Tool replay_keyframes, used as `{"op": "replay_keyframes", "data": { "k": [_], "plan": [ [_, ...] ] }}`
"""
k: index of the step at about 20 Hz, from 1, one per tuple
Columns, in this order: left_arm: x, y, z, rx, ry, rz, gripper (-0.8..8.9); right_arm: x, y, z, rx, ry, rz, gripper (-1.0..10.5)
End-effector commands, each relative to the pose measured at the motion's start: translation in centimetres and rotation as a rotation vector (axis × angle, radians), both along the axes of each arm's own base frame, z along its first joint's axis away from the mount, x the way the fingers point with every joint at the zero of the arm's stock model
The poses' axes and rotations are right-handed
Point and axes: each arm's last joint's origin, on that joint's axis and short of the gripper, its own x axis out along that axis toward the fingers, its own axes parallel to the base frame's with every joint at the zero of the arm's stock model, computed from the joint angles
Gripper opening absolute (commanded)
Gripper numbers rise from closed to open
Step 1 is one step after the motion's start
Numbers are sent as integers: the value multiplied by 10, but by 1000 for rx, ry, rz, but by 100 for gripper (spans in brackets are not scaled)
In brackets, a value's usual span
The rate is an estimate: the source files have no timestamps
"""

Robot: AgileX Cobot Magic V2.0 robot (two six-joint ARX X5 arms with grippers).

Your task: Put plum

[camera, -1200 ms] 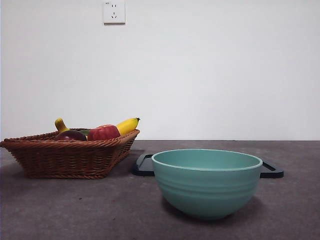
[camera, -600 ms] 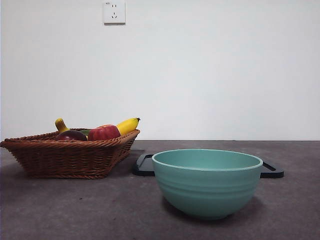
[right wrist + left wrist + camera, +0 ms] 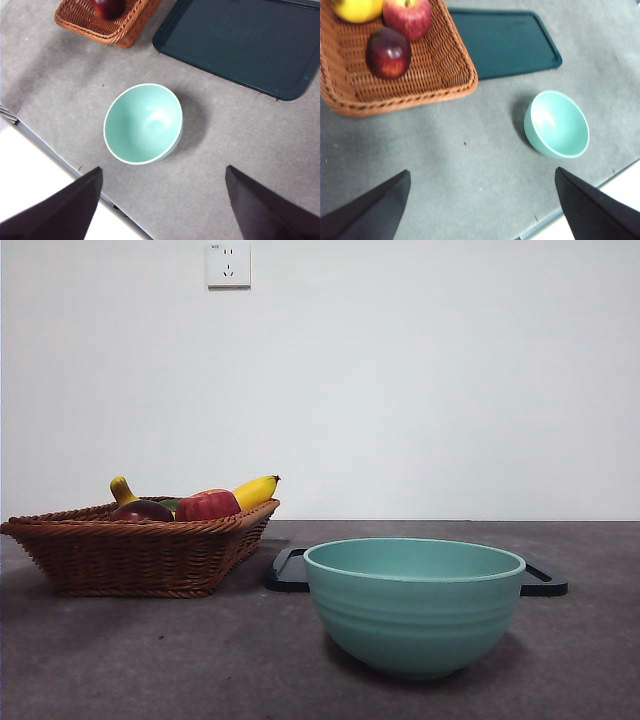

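Nothing has moved since the earlier frames: the front view shows the same still table and no arm enters it. The plum (image 3: pixel 388 53) lies in the wicker basket (image 3: pixel 440 85), far ahead of the left gripper (image 3: pixel 481 210), beside the red apple (image 3: pixel 407 16) and a yellow fruit (image 3: pixel 357 9). Both grippers hang high with jaws spread wide and nothing between them; the right gripper (image 3: pixel 162 207) is over the table just short of the teal bowl (image 3: pixel 143 123), and the dark tray (image 3: pixel 240 45) is beyond it. I judge the plum to be firm, light and rather slippery because of its glossy skin, so the jaws should close across its widest middle, coming from above.
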Motion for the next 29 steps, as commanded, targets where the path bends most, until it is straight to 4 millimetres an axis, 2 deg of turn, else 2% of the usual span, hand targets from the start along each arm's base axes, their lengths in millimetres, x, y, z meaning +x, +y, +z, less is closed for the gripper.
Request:
{"op": "replay_keyframes", "data": {
  "k": [1, 6, 10, 13, 18, 21, 29],
  "plan": [
    [4, 0, 9, -18, -34, 14, 465, 1, 1, 6, 12, -19, 2, 393],
    [28, -3, 22, -3, -58, 49, 463, 1, 1, 6, 14, -19, 0, 393],
    [64, -11, 30, 96, -25, 99, 458, 1, 1, 7, 15, -24, 0, 393],
    [99, -24, 26, 126, -9, 77, 452, 1, 1, 7, 15, -24, -1, 393],
    [149, -46, 3, 234, 17, 61, 433, 1, 1, 7, 15, -24, -1, 393],
    [174, -56, -20, 293, 52, 57, 433, 1, 1, 7, 14, -24, 0, 393],
    [219, -78, -78, 421, 84, 41, 433, 1, 1, 7, 15, -27, -1, 393]
  ]
}}
